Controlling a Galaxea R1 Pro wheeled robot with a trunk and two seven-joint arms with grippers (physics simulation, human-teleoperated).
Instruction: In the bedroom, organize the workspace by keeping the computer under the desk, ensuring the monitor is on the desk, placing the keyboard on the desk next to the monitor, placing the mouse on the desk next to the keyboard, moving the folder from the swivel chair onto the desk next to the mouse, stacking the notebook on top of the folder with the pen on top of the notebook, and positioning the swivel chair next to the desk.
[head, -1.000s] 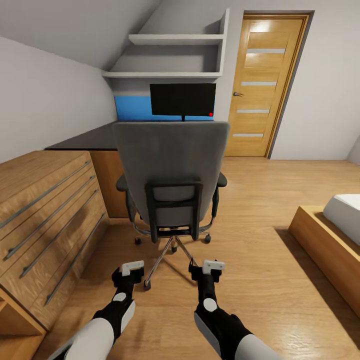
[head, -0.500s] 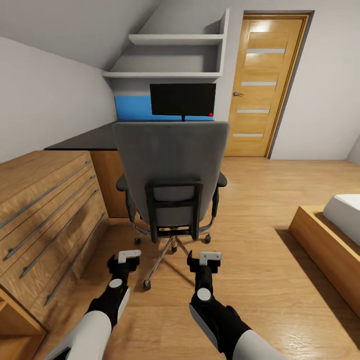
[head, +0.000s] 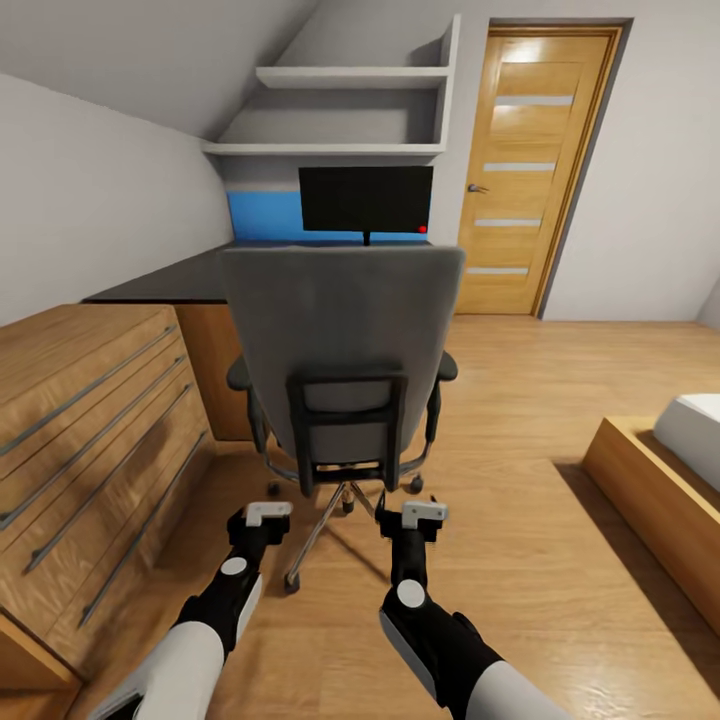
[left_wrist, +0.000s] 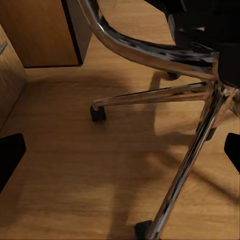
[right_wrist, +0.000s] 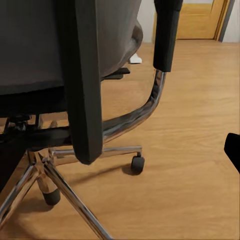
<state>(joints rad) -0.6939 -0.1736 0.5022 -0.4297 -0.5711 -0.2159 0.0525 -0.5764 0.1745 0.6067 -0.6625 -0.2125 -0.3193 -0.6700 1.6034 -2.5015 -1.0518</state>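
Swivel chair (head: 340, 350): heavy, rolls freely on castors; push at stiff backrest. Left claw (head: 268, 514), right claw (head: 424, 513): wide, empty.

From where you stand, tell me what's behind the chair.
The monitor shows above the chair back, on the desk with its blue panel. The chair hides the desk's middle and the seat.

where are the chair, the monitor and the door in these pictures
chair (head: 340, 330), head view, on the grey backrest
monitor (head: 366, 199), head view, on the middle of the black screen
door (head: 528, 170), head view, on the wooden panel right of the handle
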